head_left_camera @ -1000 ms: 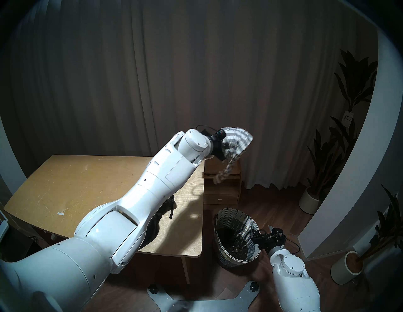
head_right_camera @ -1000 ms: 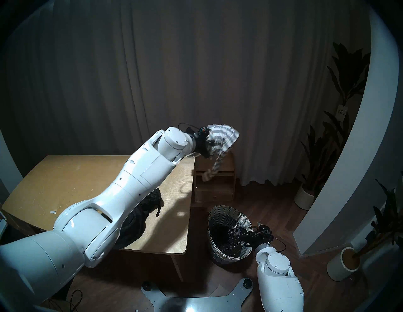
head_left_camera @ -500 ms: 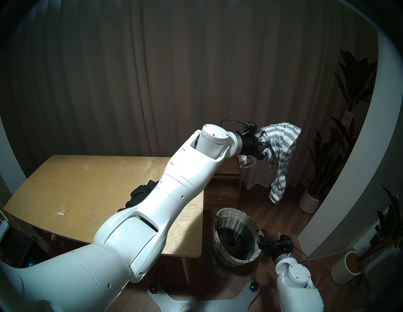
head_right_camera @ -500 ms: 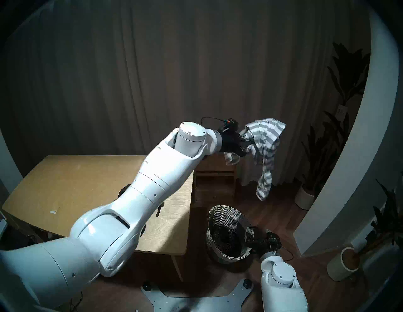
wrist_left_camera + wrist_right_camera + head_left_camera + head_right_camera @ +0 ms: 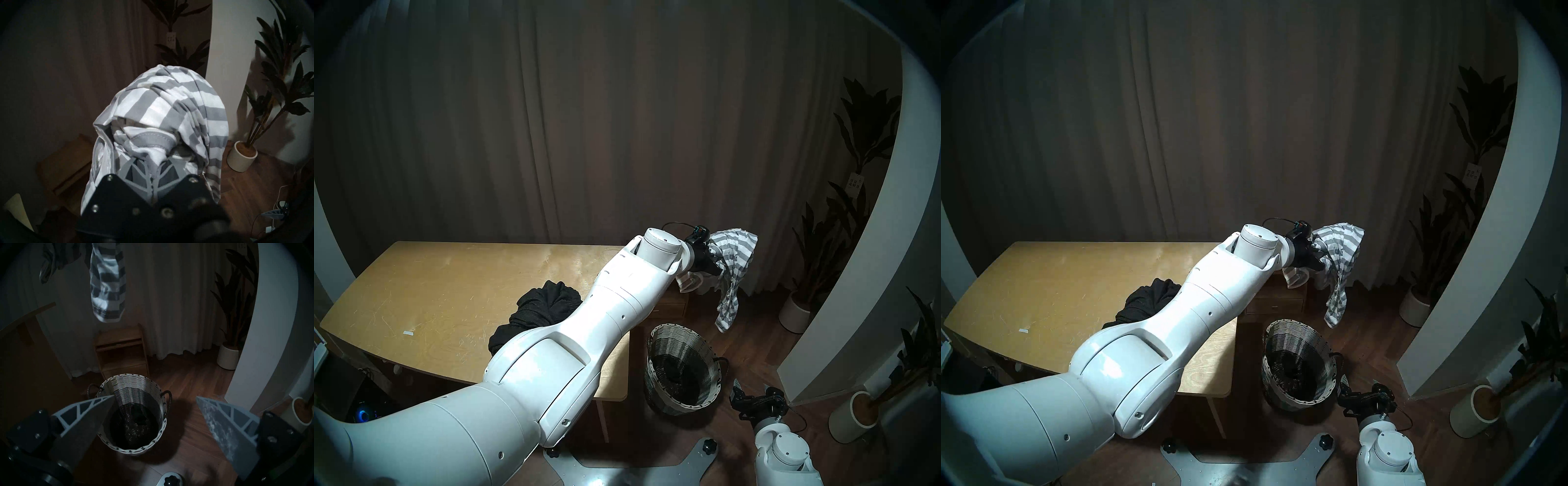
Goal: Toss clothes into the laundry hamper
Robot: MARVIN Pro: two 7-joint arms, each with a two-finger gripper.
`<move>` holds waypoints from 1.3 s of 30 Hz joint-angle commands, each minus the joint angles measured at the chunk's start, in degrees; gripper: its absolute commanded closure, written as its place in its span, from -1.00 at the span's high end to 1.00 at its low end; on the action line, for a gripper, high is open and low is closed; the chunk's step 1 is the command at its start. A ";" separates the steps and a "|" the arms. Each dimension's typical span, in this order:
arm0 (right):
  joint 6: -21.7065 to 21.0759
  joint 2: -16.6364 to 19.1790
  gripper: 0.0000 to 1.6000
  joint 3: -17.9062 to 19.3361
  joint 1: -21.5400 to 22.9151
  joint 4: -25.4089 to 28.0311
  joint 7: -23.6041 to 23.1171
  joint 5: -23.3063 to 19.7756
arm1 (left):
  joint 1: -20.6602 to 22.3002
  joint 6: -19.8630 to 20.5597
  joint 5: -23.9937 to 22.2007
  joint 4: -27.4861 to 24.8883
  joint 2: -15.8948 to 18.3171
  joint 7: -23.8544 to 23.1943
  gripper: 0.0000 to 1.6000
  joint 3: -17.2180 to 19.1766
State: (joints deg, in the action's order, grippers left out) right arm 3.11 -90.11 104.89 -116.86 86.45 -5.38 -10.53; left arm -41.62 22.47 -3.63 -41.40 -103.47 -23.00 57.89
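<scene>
The left gripper (image 5: 716,268), clamped on the striped garment (image 5: 734,258) that hangs down lengthwise from it, has the laundry hamper (image 5: 682,368) below and nearer the robot, while the right gripper (image 5: 751,390), fingers apart, waits empty beside the hamper.

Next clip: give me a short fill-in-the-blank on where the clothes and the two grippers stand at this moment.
1. The left gripper is shut on the ______ garment.
2. The right gripper, beside the laundry hamper, is ______.
3. The big black garment lies on the ______.
4. Something ______ in colour already lies at the hamper's bottom.

Missing words: striped; open; table; black
</scene>
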 commanded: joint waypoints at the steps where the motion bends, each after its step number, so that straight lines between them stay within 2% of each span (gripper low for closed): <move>1: -0.27 -0.60 1.00 0.41 -1.41 2.74 0.73 -0.03 | 5.08 -4.04 -0.82 6.36 -5.14 2.36 -1.00 1.46; 11: -1.48 -0.59 1.00 0.36 -1.02 3.59 1.41 0.00 | 8.58 -6.50 -0.51 15.53 -6.32 5.69 -1.00 2.28; 23: -2.66 -0.58 1.00 -0.08 -0.13 3.67 2.14 0.13 | 10.93 -9.38 -0.18 20.95 -7.91 6.25 -1.00 1.75; 24: -2.74 -0.58 1.00 -0.10 -0.04 3.72 2.19 0.11 | 11.12 -9.55 -0.18 21.25 -8.02 6.17 -0.81 1.70; 26: -2.94 -0.53 1.00 -0.10 0.11 3.76 2.37 0.09 | 11.51 -10.07 0.23 22.02 -8.20 6.04 0.32 1.25; 27: -3.05 -0.48 1.00 -0.01 0.18 3.64 2.57 0.12 | 11.54 -10.23 0.20 22.53 -8.35 5.96 0.68 1.27; 28: -3.15 -0.40 1.00 -0.01 0.26 3.43 2.70 0.18 | 11.53 -10.80 0.24 22.96 -8.45 5.84 0.94 1.17; 30: -3.32 -0.24 1.00 -0.08 0.38 3.06 2.78 0.24 | 11.26 -12.14 0.38 23.88 -8.70 5.31 0.73 0.85; 35: -3.52 0.07 1.00 -0.80 0.52 3.26 2.59 0.59 | 10.81 -15.81 0.57 26.80 -8.95 4.10 0.60 0.42; 37: -3.50 0.22 1.00 -1.02 0.65 3.45 2.53 0.66 | 11.09 -16.89 0.40 27.54 -8.71 3.49 0.49 0.60; 38: -3.54 0.26 1.00 -1.08 0.71 3.50 2.56 0.69 | 11.22 -17.29 0.37 27.70 -8.53 3.23 0.36 0.62; 39: -3.55 0.34 1.00 -1.17 0.77 3.52 2.60 0.75 | 11.41 -17.76 0.24 27.85 -8.30 3.00 0.34 0.82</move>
State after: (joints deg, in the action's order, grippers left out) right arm -0.79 -90.29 104.04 -116.76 88.62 -2.28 -10.03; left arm -32.73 8.58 -2.84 -14.05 -111.46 -18.52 58.13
